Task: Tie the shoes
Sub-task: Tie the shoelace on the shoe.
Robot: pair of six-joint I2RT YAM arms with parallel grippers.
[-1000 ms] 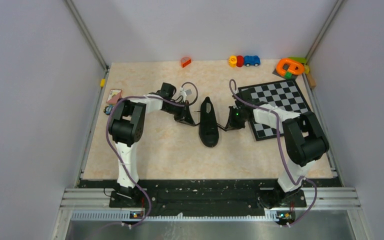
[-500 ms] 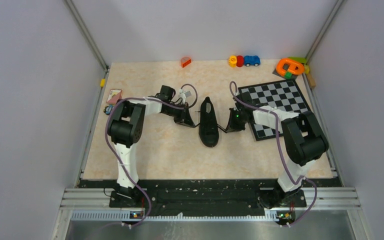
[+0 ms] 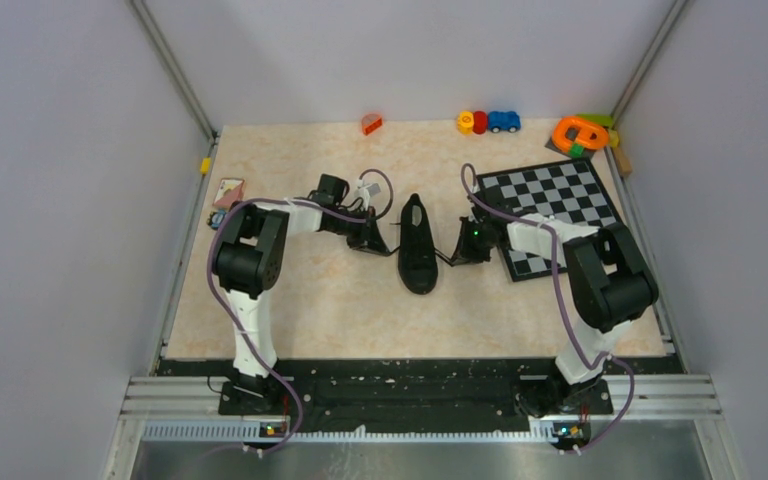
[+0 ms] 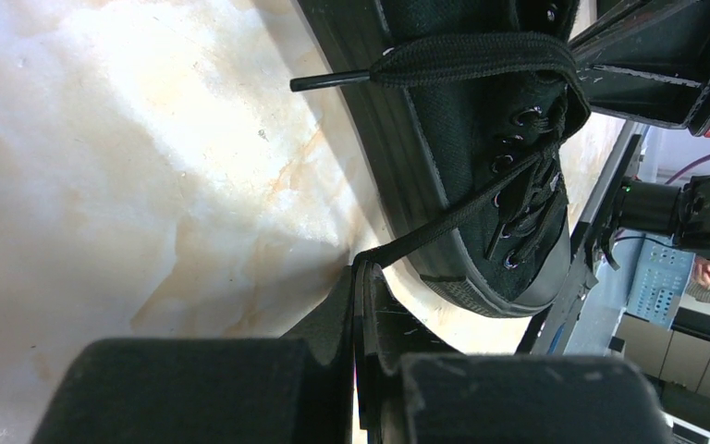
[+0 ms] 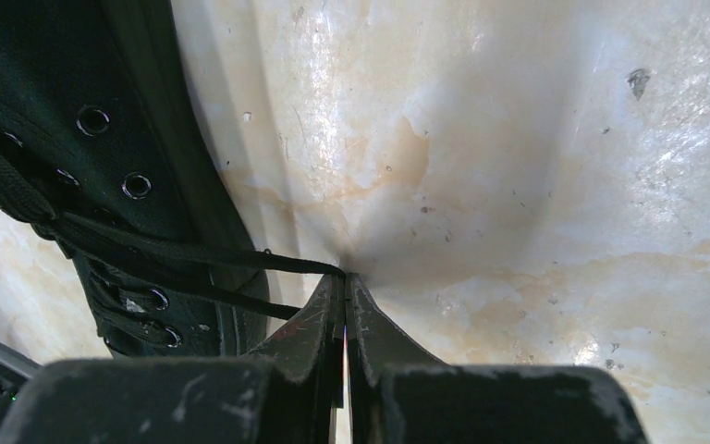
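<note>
Left claw (image 3: 373,243), at the shoe's (image 3: 417,245) 9 o'clock, is pinching a lace (image 4: 444,220) drawn taut. The shoe lies mid-bench (image 3: 310,300), lengthwise from 12 to 6 o'clock. Right claw (image 3: 457,252), at its 3 o'clock, pinches a second lace (image 5: 268,263).

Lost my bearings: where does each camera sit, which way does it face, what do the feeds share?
Top external: above, behind the bases, facing down at the table; shows left arm, right arm, shoe between them.
Left wrist: on that wrist, facing the shoe's side; left gripper shut on a lace.
Right wrist: facing the opposite side; right gripper shut on the other lace.
Shared: all show the shoe.
</note>
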